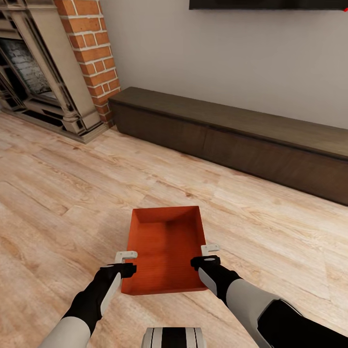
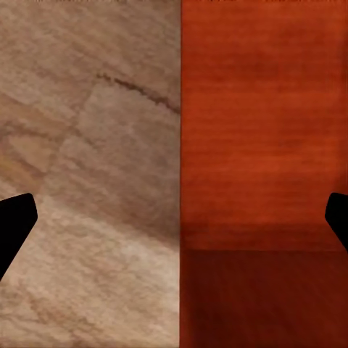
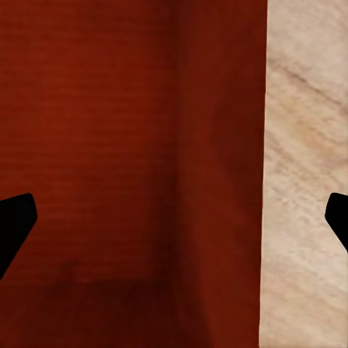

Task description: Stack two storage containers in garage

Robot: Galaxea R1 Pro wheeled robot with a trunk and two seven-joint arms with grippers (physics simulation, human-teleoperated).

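Note:
One orange-red storage container lies open-top on the light wood plank floor of the living room, just ahead of me. My left gripper is at its left long wall near the closer corner, and my right gripper is at its right long wall. In the left wrist view the open left gripper straddles the container wall, one finger over the floor and one over the inside. The right gripper is likewise open astride the container wall.
A brick fireplace with a stone surround stands at the far left. A long low dark cabinet runs along the grey wall ahead, under the bottom edge of a wall TV. Wood floor stretches to both sides of the container.

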